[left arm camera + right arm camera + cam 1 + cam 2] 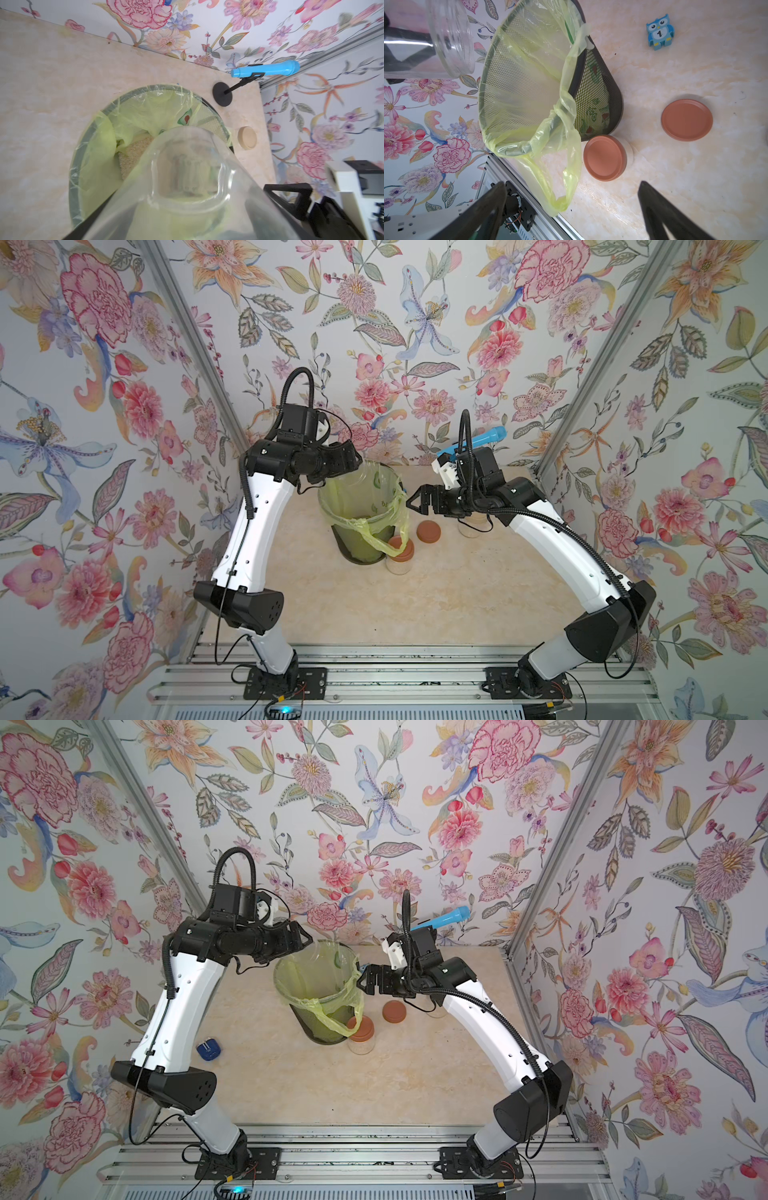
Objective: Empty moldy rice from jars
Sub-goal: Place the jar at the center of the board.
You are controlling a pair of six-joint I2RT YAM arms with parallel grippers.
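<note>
The clear jar [187, 176], held tipped over the lined bin [602, 87] near the surface's rear edge by the left gripper [351, 458], looks emptied, rice [133, 153] lying in the bag [566, 124]; next, the right gripper [415, 501], wide and empty, should probably take the emptied jar from the left gripper.

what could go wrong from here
The yellow-green plastic bag's loose loop hangs right by the reddish-brown-lidded clear jar beside the black mesh bin; grasping that jar may snag the bag. The open right gripper sits close to the bin rim and might bump it.
</note>
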